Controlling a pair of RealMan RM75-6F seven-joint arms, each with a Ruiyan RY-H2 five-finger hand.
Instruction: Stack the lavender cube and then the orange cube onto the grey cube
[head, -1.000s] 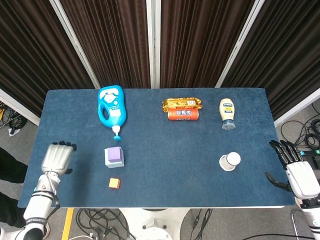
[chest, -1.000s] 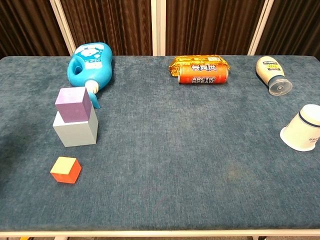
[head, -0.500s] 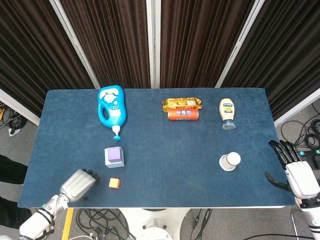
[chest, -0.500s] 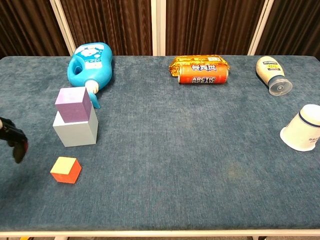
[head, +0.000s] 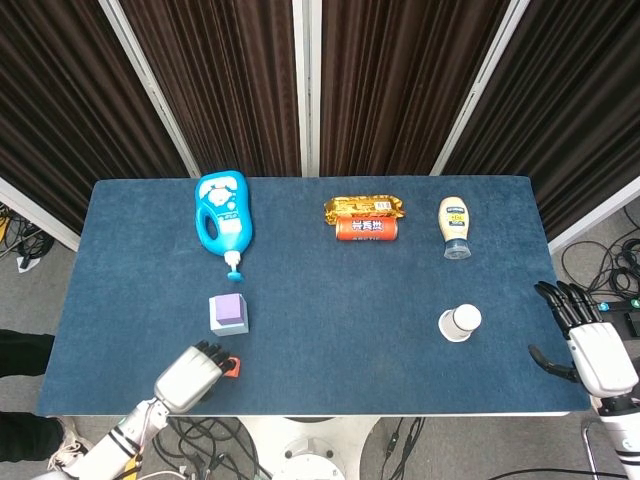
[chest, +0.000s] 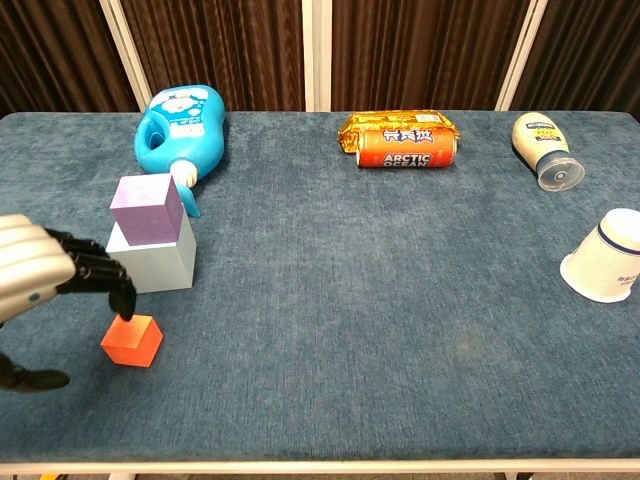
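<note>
The lavender cube (head: 231, 308) (chest: 147, 205) sits on top of the grey cube (head: 217, 322) (chest: 155, 264) at the table's left. Just in front of them lies the small orange cube (head: 232, 366) (chest: 133, 342). My left hand (head: 188, 376) (chest: 45, 275) reaches in from the front left with its fingers (chest: 100, 276) curved down over the orange cube's top and its thumb held apart below. It holds nothing. Whether the fingertips touch the cube is unclear. My right hand (head: 588, 340) hangs open beyond the table's right edge, fingers spread.
A blue detergent bottle (head: 223, 212) lies behind the stacked cubes. At the back middle are a snack pack (head: 364, 207) and an orange can (head: 366, 229), with a mayonnaise bottle (head: 454, 226) to their right. A paper cup (head: 459, 322) stands upside down near my right hand.
My left hand has swept from the table's left edge to the right along the front, arriving over the orange cube. The cubes and my right hand have stayed put.
</note>
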